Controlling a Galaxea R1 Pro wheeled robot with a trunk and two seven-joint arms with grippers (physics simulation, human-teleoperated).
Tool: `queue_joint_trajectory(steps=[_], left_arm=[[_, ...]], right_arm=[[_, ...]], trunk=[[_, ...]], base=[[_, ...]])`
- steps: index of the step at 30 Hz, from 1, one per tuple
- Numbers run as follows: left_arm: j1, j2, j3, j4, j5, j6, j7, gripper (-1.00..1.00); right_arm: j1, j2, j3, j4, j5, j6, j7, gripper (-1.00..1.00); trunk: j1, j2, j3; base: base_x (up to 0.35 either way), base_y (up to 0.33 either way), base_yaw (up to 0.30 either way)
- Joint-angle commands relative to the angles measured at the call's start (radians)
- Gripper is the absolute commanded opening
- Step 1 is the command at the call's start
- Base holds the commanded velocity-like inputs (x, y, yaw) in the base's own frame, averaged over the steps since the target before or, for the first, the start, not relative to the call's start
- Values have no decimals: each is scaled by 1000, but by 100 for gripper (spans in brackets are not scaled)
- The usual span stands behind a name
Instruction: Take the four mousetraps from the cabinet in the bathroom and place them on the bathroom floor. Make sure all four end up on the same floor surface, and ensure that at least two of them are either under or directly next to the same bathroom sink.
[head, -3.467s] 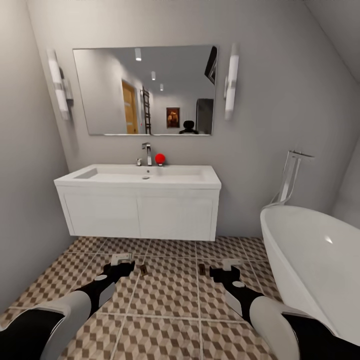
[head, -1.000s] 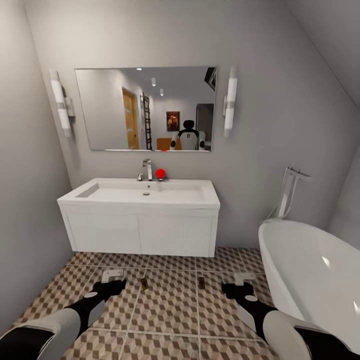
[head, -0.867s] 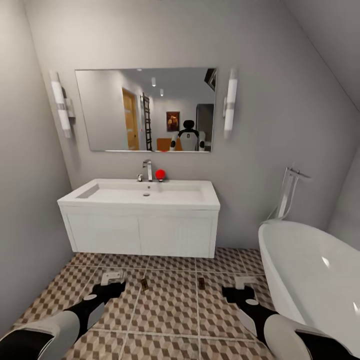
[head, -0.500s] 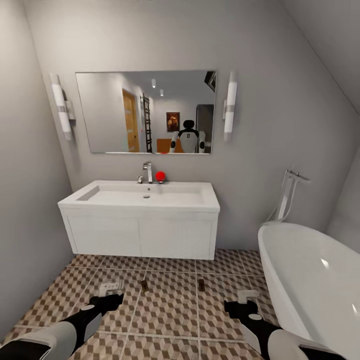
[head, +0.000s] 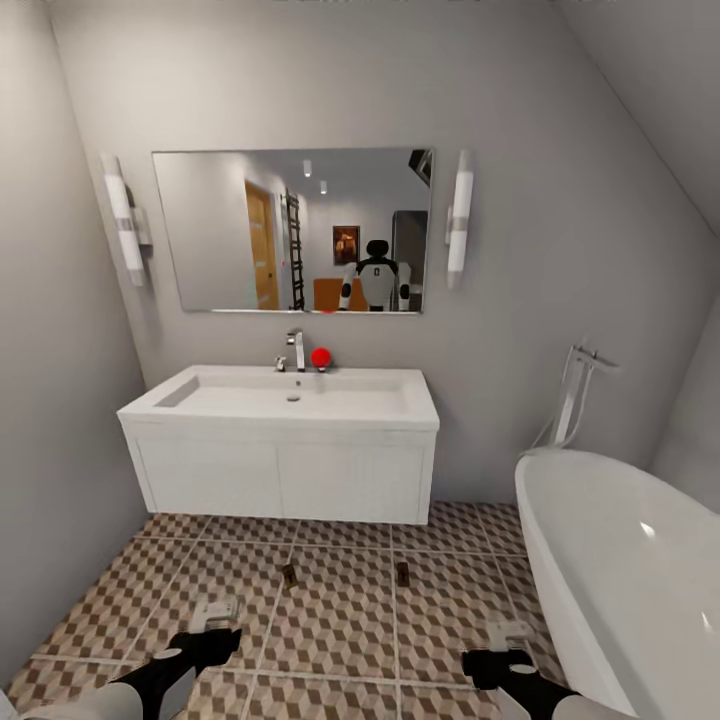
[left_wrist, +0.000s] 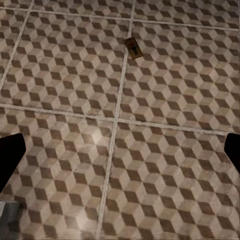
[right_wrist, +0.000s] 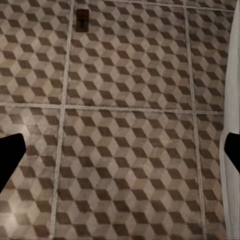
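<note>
So two mousetraps are lying flat on the bathroom floor (head: 340, 620) right now. From the head camera, the left mousetrap (head: 289, 575) and the right mousetrap (head: 402, 573) sit side by side but clearly apart, just in front of the bathroom sink (head: 290, 398), not quite under the white vanity (head: 280, 478) it's mounted on. Each one is way smaller than a single cube-pattern tile.

The left wrist camera looks down at the tiles and picks up one mousetrap (left_wrist: 133, 48), slightly tilted and just beside a grout line. The right wrist camera catches one too (right_wrist: 82, 19), also close to a grout line, with the white bathtub (right_wrist: 233, 100) edge off to one side.

Both arms are low at the bottom of the head view. The left gripper (head: 212, 620) and right gripper (head: 505, 642) hang over the floor, well short of the traps. On both wrist cams the dark fingers (left_wrist: 9, 157) (right_wrist: 9, 155) are spread wide at the edges of the frame with nothing between them.

Bathtub (head: 620, 560) is on the right, mirror (head: 292, 230) above the sink shows the robot's reflection, and a small red ball (head: 320, 357) sits by the chrome faucet (head: 296, 348).
</note>
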Motion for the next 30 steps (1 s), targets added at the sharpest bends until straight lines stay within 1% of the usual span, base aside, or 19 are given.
queue_joint_trajectory(steps=[1, 5, 11, 15, 16, 23, 30], left_arm=[[7, 0, -9, 1, 10, -3, -1, 100], [36, 0, -9, 1, 10, -2, -2, 100], [89, -3, -9, 1, 10, -3, -2, 100], [123, -4, -9, 1, 10, -3, -3, 100], [123, -4, -9, 1, 10, -3, -3, 100], [164, -4, -9, 1, 10, -2, -2, 100], [193, -8, -8, 2, 10, 10, -3, 100]], right_arm=[[2, -1, -8, 3, 10, 7, -5, 100], [25, -4, -7, 3, 10, 37, -7, 100], [100, -3, -7, 3, 11, 49, -8, 100], [162, -1, -7, 3, 12, 47, -9, 100], [162, -1, -7, 3, 12, 47, -9, 100], [256, -3, -7, 3, 14, 32, -9, 100], [321, -6, -7, 3, 15, -1, -8, 100]], trunk=[[-4, 7, 2], [-19, 35, 15], [-42, 77, 33], [-58, 105, 46], [-61, 112, 49], [-88, 161, 71], [-115, 210, 93]], base=[[0, 0, 0], [0, 0, 0], [0, 0, 0], [0, 0, 0], [0, 0, 0], [0, 0, 0], [0, 0, 0]])
